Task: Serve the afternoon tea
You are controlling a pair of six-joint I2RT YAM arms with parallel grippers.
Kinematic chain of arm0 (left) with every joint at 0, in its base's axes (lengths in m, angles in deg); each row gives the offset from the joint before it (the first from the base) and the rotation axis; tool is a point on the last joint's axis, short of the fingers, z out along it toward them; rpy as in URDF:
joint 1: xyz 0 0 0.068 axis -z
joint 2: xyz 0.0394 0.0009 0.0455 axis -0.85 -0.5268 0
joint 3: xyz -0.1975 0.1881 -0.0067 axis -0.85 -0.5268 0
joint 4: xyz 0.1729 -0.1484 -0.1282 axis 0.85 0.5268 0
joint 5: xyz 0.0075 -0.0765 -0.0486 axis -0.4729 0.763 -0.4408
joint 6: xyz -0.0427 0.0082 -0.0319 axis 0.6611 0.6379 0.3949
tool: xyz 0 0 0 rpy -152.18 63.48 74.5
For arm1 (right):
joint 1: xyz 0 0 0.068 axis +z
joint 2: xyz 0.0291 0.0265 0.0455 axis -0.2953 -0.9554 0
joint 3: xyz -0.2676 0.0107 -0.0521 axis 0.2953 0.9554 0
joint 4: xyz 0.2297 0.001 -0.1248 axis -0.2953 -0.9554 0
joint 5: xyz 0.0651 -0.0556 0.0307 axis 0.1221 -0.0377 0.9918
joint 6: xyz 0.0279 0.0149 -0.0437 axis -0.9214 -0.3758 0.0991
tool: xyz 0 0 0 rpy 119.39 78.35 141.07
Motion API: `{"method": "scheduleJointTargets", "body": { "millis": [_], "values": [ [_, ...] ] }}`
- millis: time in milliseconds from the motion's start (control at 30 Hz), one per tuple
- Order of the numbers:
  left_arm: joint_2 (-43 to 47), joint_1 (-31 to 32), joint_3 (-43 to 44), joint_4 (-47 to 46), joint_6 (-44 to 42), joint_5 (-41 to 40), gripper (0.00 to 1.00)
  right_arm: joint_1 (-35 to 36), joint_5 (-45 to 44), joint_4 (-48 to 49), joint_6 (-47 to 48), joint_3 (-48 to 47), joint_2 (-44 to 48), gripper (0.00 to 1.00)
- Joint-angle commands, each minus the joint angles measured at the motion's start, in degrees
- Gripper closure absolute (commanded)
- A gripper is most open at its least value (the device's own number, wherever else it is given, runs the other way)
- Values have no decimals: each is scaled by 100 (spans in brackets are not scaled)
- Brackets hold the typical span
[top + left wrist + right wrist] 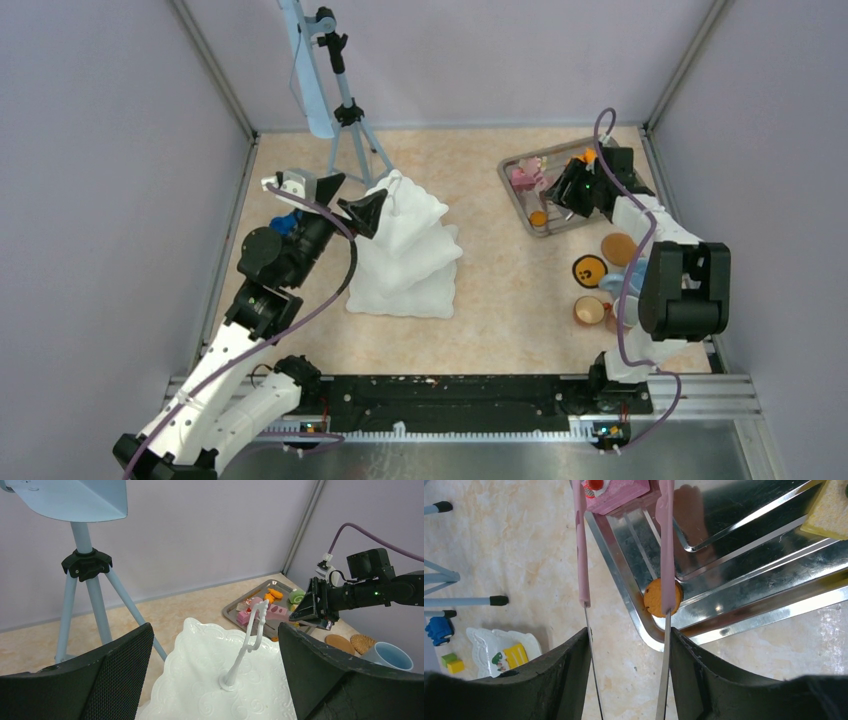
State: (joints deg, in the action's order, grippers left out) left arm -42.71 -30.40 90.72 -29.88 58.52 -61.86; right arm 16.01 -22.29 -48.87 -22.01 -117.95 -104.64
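One blue toy car [439, 630] is seen near the left edge of the worktop [500, 290]. One light-blue tripod [89, 580] is set at the far edge. Right of it, one white tiered stand [200, 655] is placed left of the middle. Above the stand the left gripper [362, 212] is held with its fingers wide apart and nothing between them.

In the far right corner one metal tray [749, 540] is found. Over it, one pair of pink tongs [667, 555] is clamped between the fingers of the right gripper [629, 632], the tong arms spread. One orange round pastry [651, 599] is lodged in the tray's corner and crossed by one tong arm. One pink cake slice [616, 492] is seen beyond.

Near the right edge, two cookies [339, 642], one blue cup [391, 656] and one orange-brown mug [589, 311] are laid out.
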Motion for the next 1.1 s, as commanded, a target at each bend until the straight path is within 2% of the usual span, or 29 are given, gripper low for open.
{"method": "scheduleJointTargets", "body": {
  "millis": [0, 267, 567, 900, 933, 1067],
  "values": [
    [2, 22, -19, -294, -19, -12, 1, 82, -24, 202, 15, -387, -204, 45],
    [22, 14, -20, -283, -29, -20, 1, 701, -696, -40, -217, -801, -442, 45],
    [64, 16, -30, -290, -20, -4, 1, 1063, -1461, -535, -238, -1254, -673, 41],
    [99, 22, -30, -292, -2, 24, 1, 1136, -1530, -686, -182, -1485, -929, 40],
    [94, 17, -24, -294, -10, 15, 1, 1160, -1475, -608, -118, -1409, -902, 39],
    [91, 28, -24, -295, -2, 21, 1, 1478, -1911, -285, 233, -934, -528, 24]
  ]
}}
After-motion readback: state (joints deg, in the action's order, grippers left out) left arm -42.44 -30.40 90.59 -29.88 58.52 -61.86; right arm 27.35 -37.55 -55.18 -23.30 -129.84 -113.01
